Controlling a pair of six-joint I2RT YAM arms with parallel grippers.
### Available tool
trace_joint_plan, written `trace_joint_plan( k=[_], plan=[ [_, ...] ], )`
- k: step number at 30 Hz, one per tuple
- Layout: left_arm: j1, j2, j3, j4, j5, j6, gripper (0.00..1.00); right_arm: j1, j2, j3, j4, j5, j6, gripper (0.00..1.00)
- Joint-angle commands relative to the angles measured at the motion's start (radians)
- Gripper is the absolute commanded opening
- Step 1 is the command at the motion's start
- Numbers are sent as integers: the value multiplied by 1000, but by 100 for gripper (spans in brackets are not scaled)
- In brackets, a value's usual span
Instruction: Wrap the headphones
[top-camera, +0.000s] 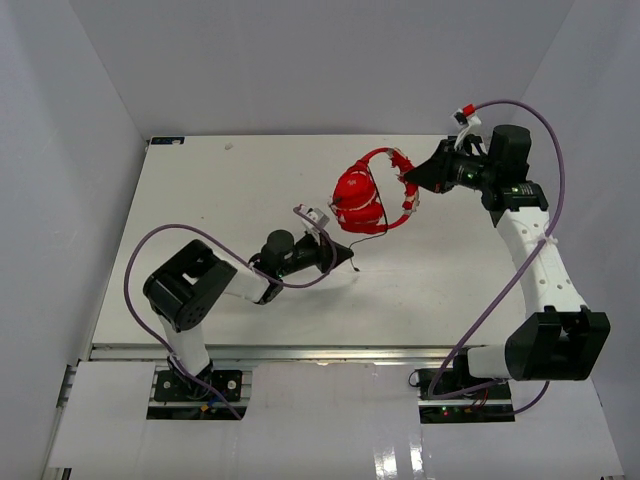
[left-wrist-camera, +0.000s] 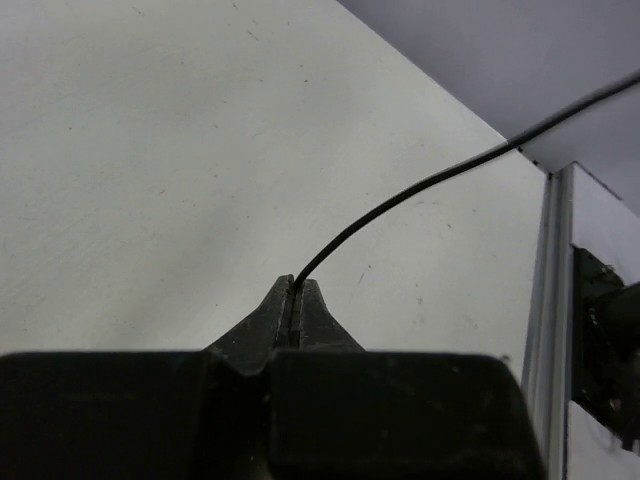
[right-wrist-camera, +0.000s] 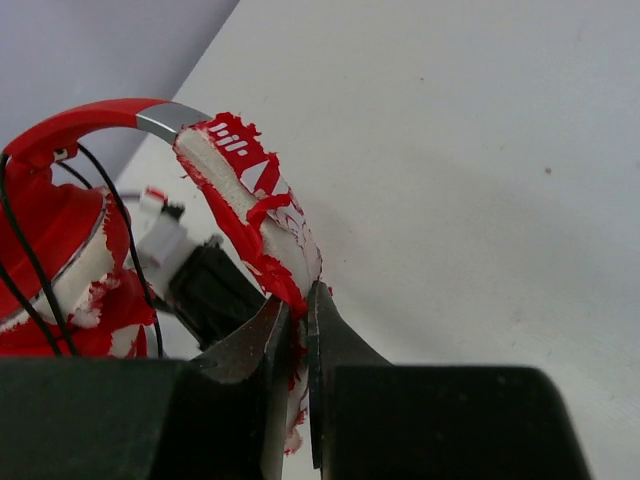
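Your left arm (top-camera: 235, 282) lay low over the desk (top-camera: 200, 190), bent at the elbow and pointing right, toward the middle. Your left hand (left-wrist-camera: 295, 292) was pressed together, and it pinched the thin black cable (left-wrist-camera: 420, 185) right at its tips. The cable ran up and away from that hand.

Your right arm (top-camera: 535, 250) stood tall at the right side and bent over to point left. Your right hand (right-wrist-camera: 298, 305) pinched the headband (right-wrist-camera: 255, 205) where its white padding was torn.

The headphones (top-camera: 360, 198) were at the middle of the desk, toward the far side, just left of your right hand and a little beyond your left hand. Black cable lay looped over the red earcup (right-wrist-camera: 50, 240). The earcup was up off the desk.
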Motion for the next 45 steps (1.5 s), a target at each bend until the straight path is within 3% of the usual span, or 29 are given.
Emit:
trace_joint_plan(
  k=[1, 3, 5, 9, 11, 14, 19, 23, 26, 28, 33, 36, 40, 41, 45],
  plan=[
    [137, -32, -21, 132, 247, -135, 0, 5, -84, 12, -20, -245, -390, 8],
    [197, -36, 14, 112, 374, -164, 0, 10, -86, 46, -183, -169, -648, 8],
    [242, -39, 67, -20, 481, -153, 0, 25, -89, 42, -280, -45, -821, 8],
    [292, -28, 254, -466, 655, 38, 0, 86, -84, -29, -349, 193, -1036, 8],
    [298, -4, 366, -642, 694, 121, 0, 128, -81, -73, -325, 275, -1066, 8],
    [300, 106, 546, -1059, 745, 270, 0, 220, -90, -237, -195, 427, -1031, 8],
    [301, 251, 757, -1339, 876, 262, 0, 368, -55, -370, 128, 793, -956, 8],
    [305, 322, 833, -1533, 961, 290, 0, 367, 4, -351, 199, 891, -955, 8],
    [319, 384, 953, -1806, 923, 475, 0, 361, 40, -323, 200, 885, -1010, 8],
    [332, 411, 1010, -1898, 880, 516, 0, 356, 50, -319, 205, 875, -1076, 8],
    [347, 433, 1052, -1816, 1032, 358, 0, 357, 82, -311, 236, 845, -1114, 8],
    [345, 442, 1026, -1613, 1117, 165, 0, 357, 107, -305, 252, 842, -1081, 8],
    [328, 431, 900, -1257, 1126, -273, 0, 356, 147, -286, 244, 810, -1000, 8],
    [323, 428, 873, -1248, 1125, -368, 0, 356, 157, -281, 244, 801, -984, 8],
    [319, 387, 712, -644, 1102, -859, 0, 356, 211, -250, 215, 786, -910, 8]
  ],
)
